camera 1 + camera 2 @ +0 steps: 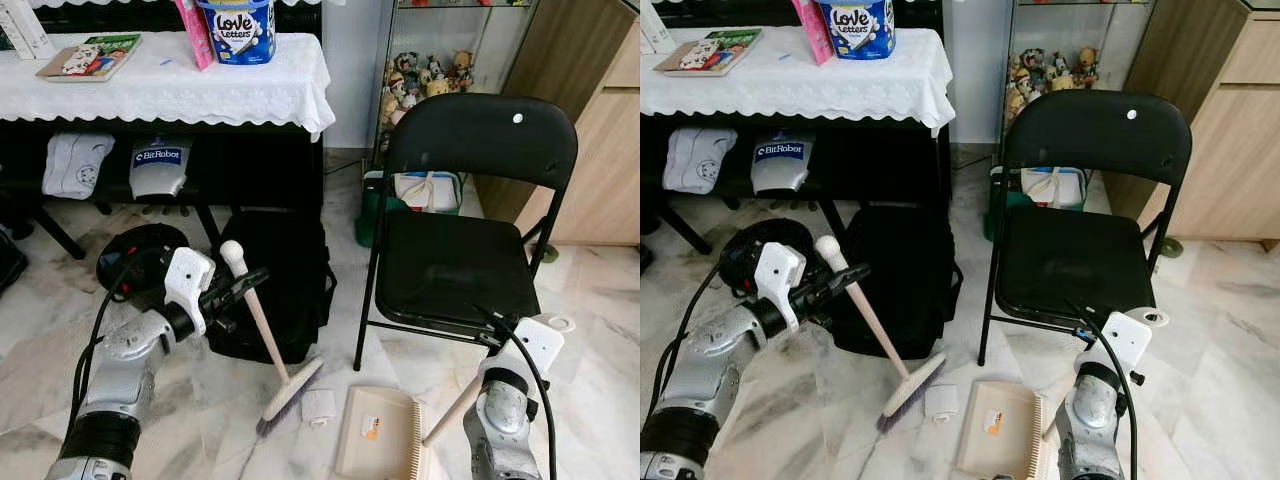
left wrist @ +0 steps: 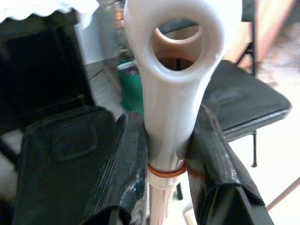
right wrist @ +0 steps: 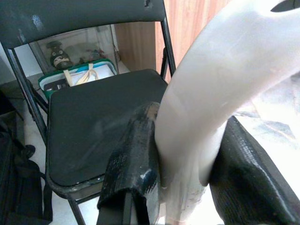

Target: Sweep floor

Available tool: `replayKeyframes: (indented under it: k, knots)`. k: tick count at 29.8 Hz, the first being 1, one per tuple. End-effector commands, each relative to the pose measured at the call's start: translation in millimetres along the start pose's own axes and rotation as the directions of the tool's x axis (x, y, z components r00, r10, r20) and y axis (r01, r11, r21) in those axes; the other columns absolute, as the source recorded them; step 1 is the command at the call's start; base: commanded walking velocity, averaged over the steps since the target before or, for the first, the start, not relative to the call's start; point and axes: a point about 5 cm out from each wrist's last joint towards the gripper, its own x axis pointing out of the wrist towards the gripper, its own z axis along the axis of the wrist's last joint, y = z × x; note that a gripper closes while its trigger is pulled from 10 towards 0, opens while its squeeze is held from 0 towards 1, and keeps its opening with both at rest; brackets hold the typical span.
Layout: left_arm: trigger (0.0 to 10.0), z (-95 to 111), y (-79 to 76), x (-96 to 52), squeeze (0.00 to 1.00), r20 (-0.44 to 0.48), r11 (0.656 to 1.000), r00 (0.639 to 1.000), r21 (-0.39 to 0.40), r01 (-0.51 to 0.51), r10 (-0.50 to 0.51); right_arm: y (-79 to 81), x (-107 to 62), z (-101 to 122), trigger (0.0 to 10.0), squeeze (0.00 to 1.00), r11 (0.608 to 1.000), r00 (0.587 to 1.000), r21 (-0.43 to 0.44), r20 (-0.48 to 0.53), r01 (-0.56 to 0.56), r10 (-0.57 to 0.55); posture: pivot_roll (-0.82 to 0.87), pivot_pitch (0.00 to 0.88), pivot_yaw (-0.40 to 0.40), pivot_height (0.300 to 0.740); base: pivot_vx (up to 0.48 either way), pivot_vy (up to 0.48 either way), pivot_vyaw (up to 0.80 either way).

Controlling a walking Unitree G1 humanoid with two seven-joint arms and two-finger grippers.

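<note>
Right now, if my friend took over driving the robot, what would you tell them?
Left gripper: shut on the broom handle near its white top end; the broom head rests on the floor.
Right gripper: shut on the dustpan handle; the dustpan lies flat on the floor in front of the black folding chair.
A small white piece lies on the floor between broom head and dustpan.
Done: both tools gripped.
Left: probably sweep the white piece into the dustpan, minding the black bag behind the broom.
</note>
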Motion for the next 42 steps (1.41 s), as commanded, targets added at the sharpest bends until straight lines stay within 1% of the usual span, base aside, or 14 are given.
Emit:
replayKeyframes:
  k: [1, 5, 11, 14, 16, 18, 19, 22, 23, 24, 30, 34, 37, 42]
  knots:
    - [10.0, -1, 2.0, -6.5, 0.0, 0.008, 0.999, 0.999, 0.023, -0.041, 0.04, 3.5, -0.1, -1, 10.0, 0.0, 1.0, 1.0, 0.015, -0.016, -0.014, 0.014, -0.01, 0.128, 0.033, 0.74, 0.0, 0.0, 0.0]
    - [10.0, -13, -4.0, -13.8, 0.0, 0.0, 0.996, 0.996, -0.002, -0.087, 0.087, 3.2, 0.8, -1, 10.0, 0.0, 1.0, 1.0, 0.013, -0.014, -0.019, 0.019, -0.01, 0.132, 0.029, 0.74, 0.0, 0.0, 0.0]
    - [10.0, -17, -5.3, -18.5, 0.0, 0.014, 0.985, 0.985, -0.018, -0.169, 0.169, 2.5, 0.8, -1, 10.0, 0.0, 1.0, 1.0, 0.011, -0.013, -0.022, 0.022, -0.02, 0.13, 0.029, 0.74, 0.0, 0.0, 0.0]
    - [10.0, -19, -6.5, -19.0, 0.0, 0.013, 0.984, 0.984, -0.03, -0.174, 0.175, 2.3, 0.8, -1, 10.0, 0.0, 1.0, 1.0, 0.01, -0.014, -0.022, 0.022, -0.02, 0.128, 0.029, 0.74, 0.0, 0.0, 0.0]
    - [10.0, -21, -10.2, -18.2, 0.0, 0.003, 0.986, 0.988, -0.064, -0.152, 0.152, 2.4, 0.5, -1, 10.0, 0.0, 1.0, 1.0, 0.01, -0.014, -0.023, 0.023, -0.02, 0.125, 0.03, 0.74, 0.0, 0.0, 0.0]
    - [10.0, -24, -14.8, -16.5, 0.0, -0.024, 0.984, 0.994, -0.136, -0.111, 0.109, 2.8, 0.3, -1, 10.0, 0.0, 1.0, 1.0, 0.01, -0.013, -0.025, 0.025, -0.02, 0.121, 0.032, 0.74, 0.0, 0.0, 0.0]
    - [10.0, -24, -14.8, -16.5, 0.0, -0.024, 0.984, 0.994, -0.136, -0.111, 0.109, 2.8, 0.3, -1, 10.0, 0.0, 1.0, 1.0, 0.01, -0.013, -0.025, 0.025, -0.02, 0.121, 0.032, 0.74, 0.0, 0.0, 0.0]
    - [10.0, -26, -19.8, -15.0, 0.0, -0.041, 0.974, 0.998, -0.219, -0.065, 0.058, 3.2, 0.3, -1, 10.0, 0.0, 1.0, 1.0, 0.011, -0.013, -0.026, 0.026, -0.02, 0.117, 0.034, 0.74, 0.0, 0.0, 0.0]
    - [10.0, -26, -21.6, -14.2, 0.0, -0.037, 0.965, 0.999, -0.258, -0.046, 0.038, 3.1, 0.3, -1, 10.0, 0.0, 1.0, 1.0, 0.01, -0.013, -0.025, 0.026, -0.02, 0.114, 0.035, 0.74, 0.0, 0.0, 0.0]
    - [10.0, -26, -21.6, -14.2, 0.0, -0.037, 0.965, 0.999, -0.258, -0.046, 0.038, 3.1, 0.3, -1, 10.0, 0.0, 1.0, 1.0, 0.01, -0.013, -0.025, 0.026, -0.02, 0.114, 0.035, 0.74, 0.0, 0.0, 0.0]
    - [10.0, -17, -20.6, -14.1, 0.0, 0.018, 0.923, 1.0, -0.384, 0.015, -0.009, 3.5, -0.1, -2, 10.0, 0.0, 1.0, 1.0, 0.011, -0.015, -0.027, 0.027, -0.02, 0.104, 0.036, 0.74, 0.0, 0.0, 0.0]
    - [10.0, -12, -12.7, -15.5, 0.0, 0.035, 0.914, 0.999, -0.405, -0.004, 0.02, 4.0, -0.5, -2, 10.0, 0.0, 0.999, 0.999, 0.011, -0.015, -0.031, 0.031, -0.02, 0.098, 0.035, 0.74, 0.0, 0.0, 0.0]
    - [10.0, -7, -10.7, -15.0, 0.0, 0.05, 0.912, 0.999, -0.41, 0.008, 0.013, 4.2, -0.2, -2, 10.0, 0.0, 0.999, 0.999, 0.011, -0.016, -0.033, 0.033, -0.02, 0.098, 0.033, 0.74, 0.0, 0.0, 0.0]
    - [10.0, 0, -4.5, -13.9, 0.0, 0.075, 0.921, 0.996, -0.388, -0.023, 0.056, 4.0, -0.1, -3, 10.0, 0.0, 0.999, 0.999, 0.01, -0.017, -0.032, 0.033, -0.02, 0.101, 0.031, 0.74, 0.0, 0.0, 0.0]
